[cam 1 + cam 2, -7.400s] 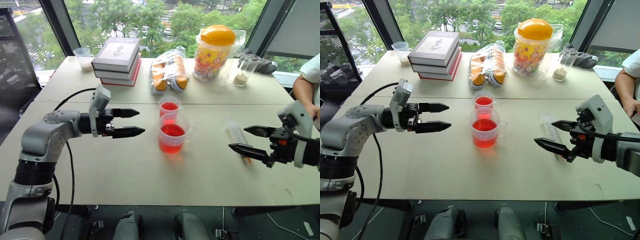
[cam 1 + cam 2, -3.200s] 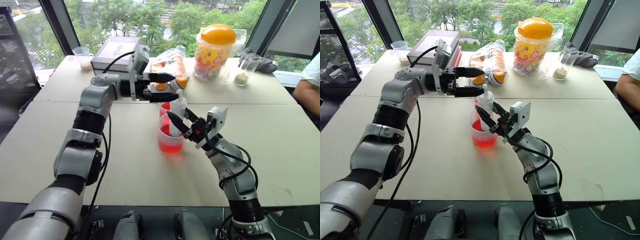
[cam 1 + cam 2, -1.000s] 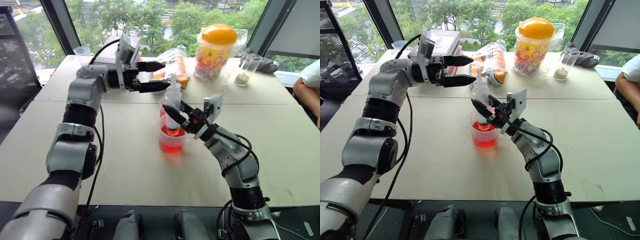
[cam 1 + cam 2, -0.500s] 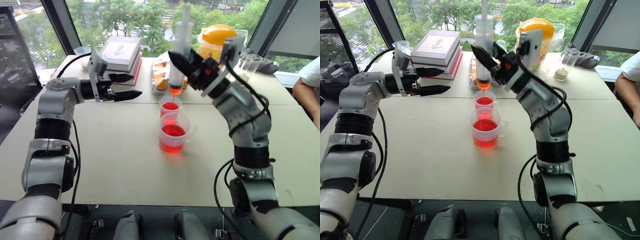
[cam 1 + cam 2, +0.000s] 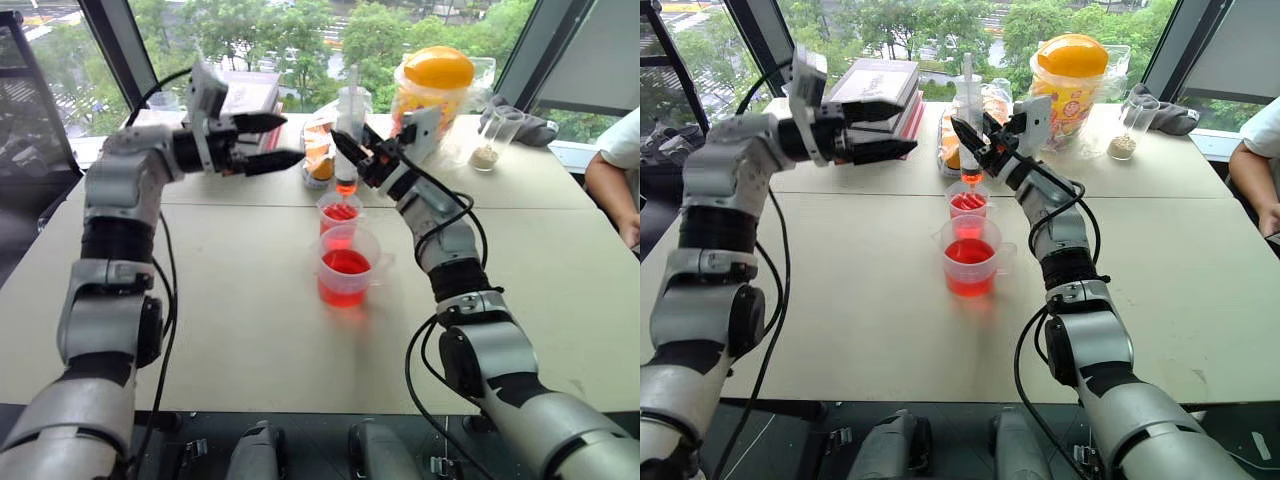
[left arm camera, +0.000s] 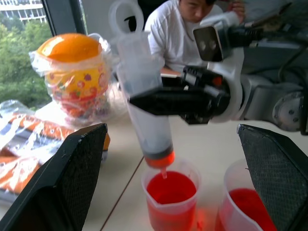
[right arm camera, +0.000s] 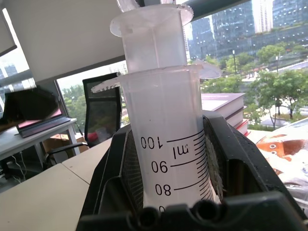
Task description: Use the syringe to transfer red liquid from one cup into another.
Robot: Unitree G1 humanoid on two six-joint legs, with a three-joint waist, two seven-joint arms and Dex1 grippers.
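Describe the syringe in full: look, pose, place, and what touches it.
The syringe is a clear plastic barrel with printed volume marks, a white plunger with a ring top, and an orange-red tip. It stands upright, tip down, just above the smaller cup of red liquid. The right pincer clamps its barrel; nothing else touches it.

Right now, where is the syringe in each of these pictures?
Left eye view: the syringe stands upright at top centre, clamped in the right gripper, its tip over the small cup.
Right eye view: top centre, same pose.
Left wrist view: centre, tip just above the small cup.
Right wrist view: its barrel up close, centre.
Shared landmark: the orange-lidded jar, behind it.
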